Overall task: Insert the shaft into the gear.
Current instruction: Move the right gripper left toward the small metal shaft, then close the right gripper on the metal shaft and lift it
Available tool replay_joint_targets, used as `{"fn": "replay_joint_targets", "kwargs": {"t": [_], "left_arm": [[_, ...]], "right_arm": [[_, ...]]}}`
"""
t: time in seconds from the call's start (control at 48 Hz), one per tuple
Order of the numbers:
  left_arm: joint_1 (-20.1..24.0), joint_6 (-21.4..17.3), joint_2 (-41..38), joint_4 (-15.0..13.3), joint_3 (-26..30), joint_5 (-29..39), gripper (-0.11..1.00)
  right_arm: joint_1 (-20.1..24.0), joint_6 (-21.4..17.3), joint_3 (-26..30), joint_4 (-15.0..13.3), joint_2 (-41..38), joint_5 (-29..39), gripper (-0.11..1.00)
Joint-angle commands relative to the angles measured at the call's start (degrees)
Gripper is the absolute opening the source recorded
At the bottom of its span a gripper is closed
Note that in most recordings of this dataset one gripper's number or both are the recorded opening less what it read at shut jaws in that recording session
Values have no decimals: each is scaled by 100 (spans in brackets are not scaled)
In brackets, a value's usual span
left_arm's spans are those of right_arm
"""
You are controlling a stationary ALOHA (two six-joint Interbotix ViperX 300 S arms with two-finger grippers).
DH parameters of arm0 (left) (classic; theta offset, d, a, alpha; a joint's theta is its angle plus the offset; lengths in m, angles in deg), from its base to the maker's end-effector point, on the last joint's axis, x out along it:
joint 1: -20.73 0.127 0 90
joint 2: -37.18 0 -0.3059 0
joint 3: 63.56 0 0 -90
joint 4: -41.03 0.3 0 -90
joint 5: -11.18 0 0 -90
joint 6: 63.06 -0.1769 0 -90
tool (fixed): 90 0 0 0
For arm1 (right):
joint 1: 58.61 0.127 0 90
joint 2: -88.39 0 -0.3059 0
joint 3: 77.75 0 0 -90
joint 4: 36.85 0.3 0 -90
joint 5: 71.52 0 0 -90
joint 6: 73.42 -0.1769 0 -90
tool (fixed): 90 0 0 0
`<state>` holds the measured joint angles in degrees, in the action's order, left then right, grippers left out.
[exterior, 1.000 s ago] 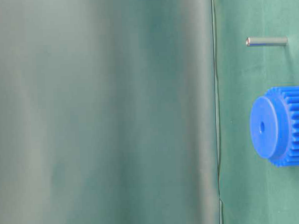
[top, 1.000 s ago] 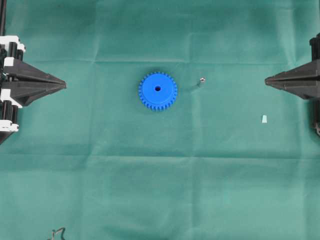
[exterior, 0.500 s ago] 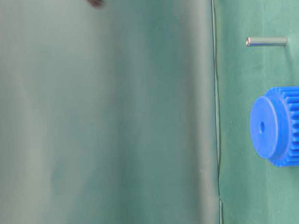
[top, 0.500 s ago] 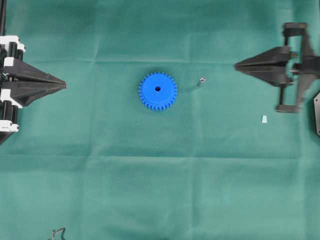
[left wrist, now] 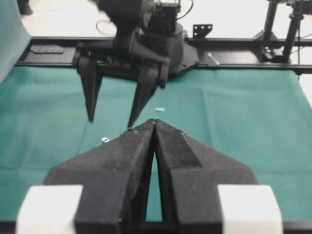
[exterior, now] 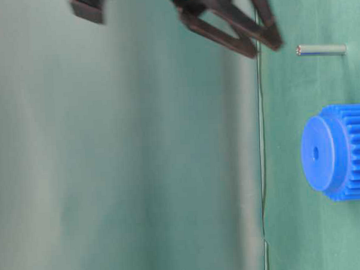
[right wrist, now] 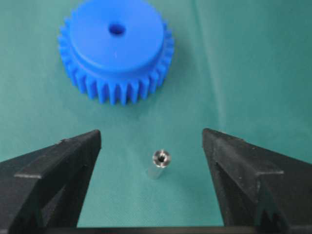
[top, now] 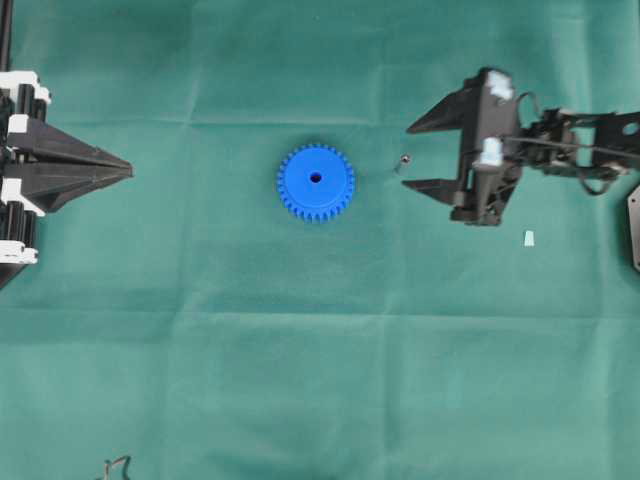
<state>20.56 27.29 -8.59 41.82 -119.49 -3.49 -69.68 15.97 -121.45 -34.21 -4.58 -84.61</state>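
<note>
Right, over on the green bench [top: 300, 380] the blue gear [top: 315, 182] lies flat near the middle, hub up, its small centre hole facing the overhead camera. At its three o'clock, just a little way off and not touching, the shaft [top: 402, 160] stands upright on the cloth; the table-level view shows the shaft [exterior: 321, 49] as a slim grey pin on end beside the gear [exterior: 339, 152]. Further round at three o'clock the right tool [top: 408, 157] has its two black fingers spread wide, released, tips pointing toward nine o'clock, with the shaft close off the tips and nothing gripped. From the right wrist camera the shaft [right wrist: 160, 162] sits squarely in the gap between both fingers, clear of each, with the gear [right wrist: 117, 48] beyond it at twelve o'clock. A small pale scrap [top: 527, 237] lies on the cloth at about five o'clock from that tool. Far out at nine o'clock the left tool [top: 128, 170] points inward, and its wrist view shows the left tool [left wrist: 154, 122] clenched tip to tip, empty.
</note>
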Motion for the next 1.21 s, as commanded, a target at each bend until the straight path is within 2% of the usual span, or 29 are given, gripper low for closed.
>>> {"fn": "replay_joint_targets", "kwargs": {"t": [0.0,0.333,0.438,0.521,0.709,0.75,1.0,1.188], "left_arm": [[9,-9,-44,18,158,-18,0],[9,-9,-44,18,158,0,0],[9,-9,-44,18,167,35,0],[18,-9,-35,18,167,44,0],[18,-9,-18,18,167,44,0],[18,-9,-9,9,167,44,0],[18,-9,-9,18,167,79,0],[18,-9,0,18,167,79,0]], "right_arm": [[-44,-9,141,53,-202,-193,87],[-158,-9,88,158,-686,-536,85],[-149,9,88,158,-686,-536,79],[-149,9,88,158,-686,-510,67],[-132,0,97,149,-686,-404,22],[-132,0,97,149,-686,-387,17],[-132,18,149,149,-554,-281,17],[-132,62,404,114,26,563,17]]}}
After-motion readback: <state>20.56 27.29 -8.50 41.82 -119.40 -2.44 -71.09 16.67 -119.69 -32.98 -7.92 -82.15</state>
